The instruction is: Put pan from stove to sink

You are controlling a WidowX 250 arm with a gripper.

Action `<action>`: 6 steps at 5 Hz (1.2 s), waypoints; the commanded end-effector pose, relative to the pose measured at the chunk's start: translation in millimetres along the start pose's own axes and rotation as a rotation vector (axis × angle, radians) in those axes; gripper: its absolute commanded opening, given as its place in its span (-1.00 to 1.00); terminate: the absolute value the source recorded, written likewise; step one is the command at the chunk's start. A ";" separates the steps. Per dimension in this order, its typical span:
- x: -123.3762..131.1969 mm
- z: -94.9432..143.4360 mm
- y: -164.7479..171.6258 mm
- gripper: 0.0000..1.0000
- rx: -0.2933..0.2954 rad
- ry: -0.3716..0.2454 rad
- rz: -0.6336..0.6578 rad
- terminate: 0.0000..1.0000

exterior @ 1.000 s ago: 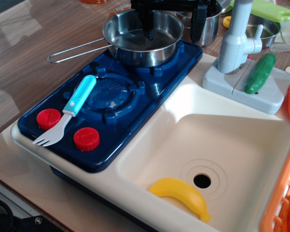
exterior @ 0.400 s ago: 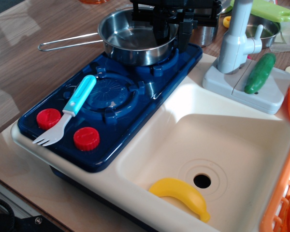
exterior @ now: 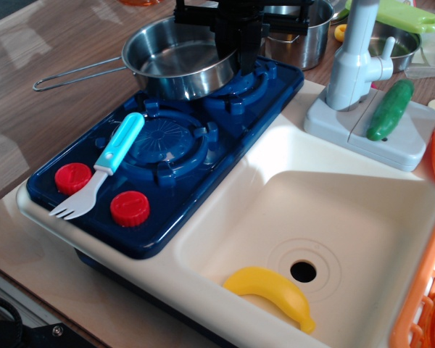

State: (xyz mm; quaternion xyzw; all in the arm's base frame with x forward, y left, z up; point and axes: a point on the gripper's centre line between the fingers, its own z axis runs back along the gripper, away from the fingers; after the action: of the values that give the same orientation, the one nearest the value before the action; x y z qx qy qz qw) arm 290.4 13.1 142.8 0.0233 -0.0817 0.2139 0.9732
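Note:
The steel pan (exterior: 170,61) is at the back of the dark blue stove (exterior: 167,192), over its far left corner. Its wire handle (exterior: 72,72) points left over the wooden table. My black gripper (exterior: 243,51) comes down from the top edge, and its fingers are closed together on the pan's right rim. The back burner to the right of the pan is now uncovered. The cream sink (exterior: 362,210) lies to the right of the stove, with a grey faucet (exterior: 355,58) behind it.
A yellow banana (exterior: 272,293) lies in the sink near the drain hole. A blue-handled fork (exterior: 105,163) lies on the front burner beside two red knobs (exterior: 129,208). A taller steel pot (exterior: 301,36) stands behind the stove. A green cucumber (exterior: 390,109) lies by the faucet, and an orange basket (exterior: 424,290) is at the right.
The gripper's fingers have closed on the pan's right rim. Gripper and pan have moved left together, uncovering the back burner.

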 end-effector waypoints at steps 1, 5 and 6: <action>-20.7 28.9 -1.4 -1.00 -0.016 -0.064 0.013 -1.00; -93.8 46.6 -68.7 -1.00 -0.124 -0.106 0.016 -1.00; -103.4 45.1 -85.6 -1.00 -0.146 -0.099 0.069 -1.00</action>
State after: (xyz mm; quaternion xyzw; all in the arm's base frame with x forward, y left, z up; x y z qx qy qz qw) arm 221.2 -117.0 156.8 -0.0329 -0.1287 0.2405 0.9615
